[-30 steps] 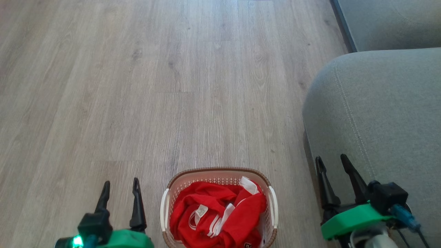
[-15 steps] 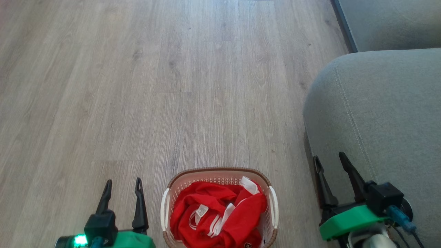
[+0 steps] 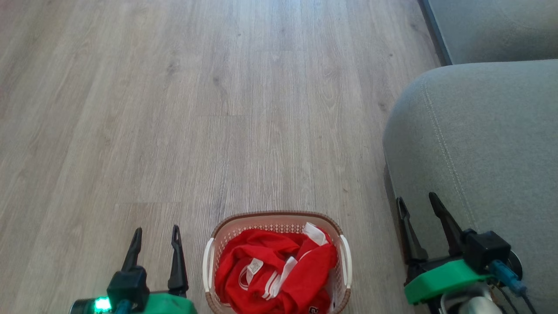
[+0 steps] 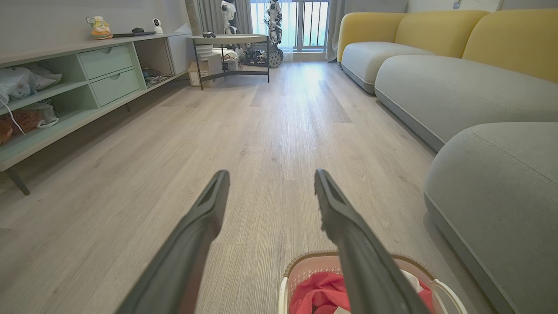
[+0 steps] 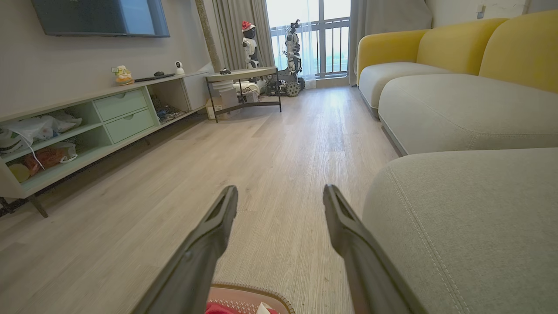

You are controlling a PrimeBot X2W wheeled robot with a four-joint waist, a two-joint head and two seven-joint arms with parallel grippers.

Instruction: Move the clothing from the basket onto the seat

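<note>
Left gripper [image 3: 157,230] — jaws wide, empty, above pale wood-plank floor [image 3: 218,109], just left of brown-rimmed oval pink plastic basket [image 3: 279,214]. Crumpled red white-striped clothing [image 3: 279,270] fills basket, right of these jaws; no clear long axis. Right gripper [image 3: 416,199] — jaws wide, empty, by edge of big grey upholstered seat [image 3: 479,139], farther from basket. Left arm judged nearer.

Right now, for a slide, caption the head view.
Left gripper and right gripper, both open, flank the basket of clothing beside the grey seat.
</note>
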